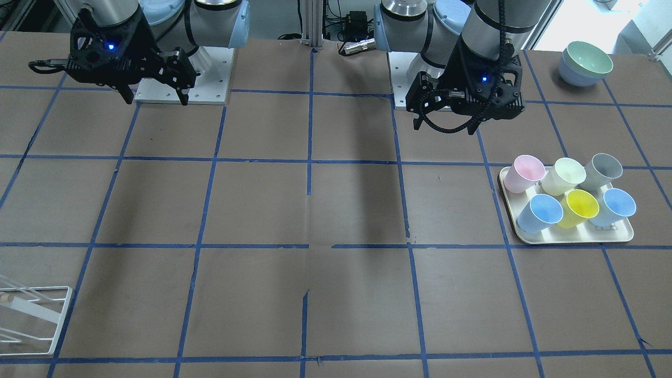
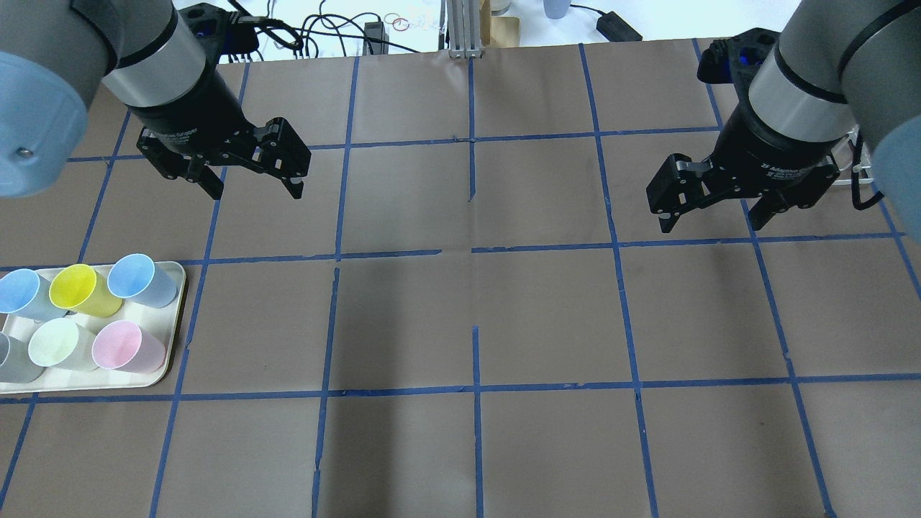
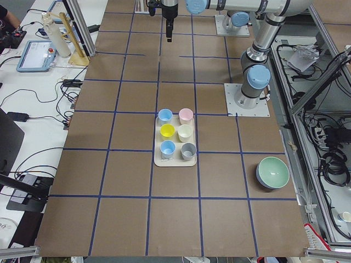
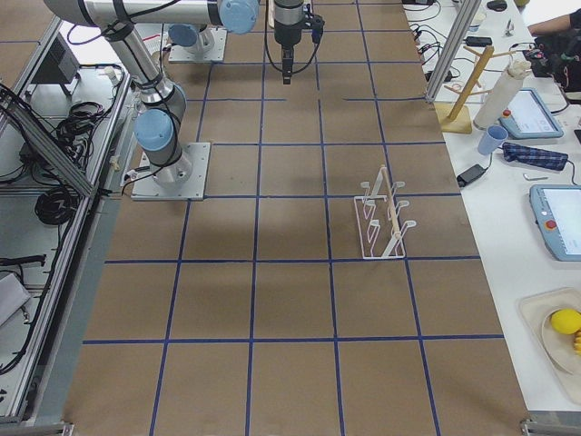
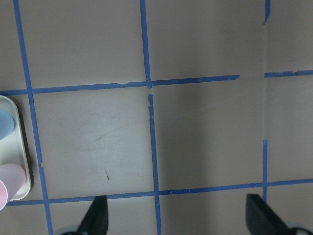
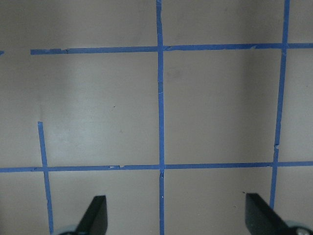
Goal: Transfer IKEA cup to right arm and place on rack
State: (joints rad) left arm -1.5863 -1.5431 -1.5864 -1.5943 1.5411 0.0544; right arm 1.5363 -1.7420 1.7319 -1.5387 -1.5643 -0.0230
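Nearest the front-facing camera, the white wire rack (image 1: 32,314) stands at the worktop (image 1: 336,210) edge on the robot's right side, cut off by the frame; the right side view shows it whole, upright, with slanted rods and a wooden peg.

At the opposite end, on the robot's left, a cream tray (image 1: 572,239) carries six cups in two rows of three. The yellow cup (image 1: 578,207) stands upright, mouth up, in the middle of the row farther from the robot, between two blue cups (image 1: 541,212) that sit just beside it. A pink cup (image 1: 522,173), a pale cream cup (image 1: 563,176) and a grey cup (image 1: 602,170) fill the row nearer the robot. Nothing touches the yellow cup but the tray. Two stacked bowls (image 1: 585,63) sit beyond the tray, near the worktop corner.

Both arms hang above the worktop, near the robot's base and well apart from each other. The left fingers (image 2: 291,169) are spread wide and hold nothing; they hover over bare brown paper, near the tray but not over it, and the left wrist camera catches only the tray's corner at its edge, with parts of a blue cup and the pink cup. The right arm (image 2: 806,93) hovers likewise, its right fingers (image 2: 663,201) spread just as wide, with only taped worktop showing between the tips in the wrist view. Neither pair touches anything.
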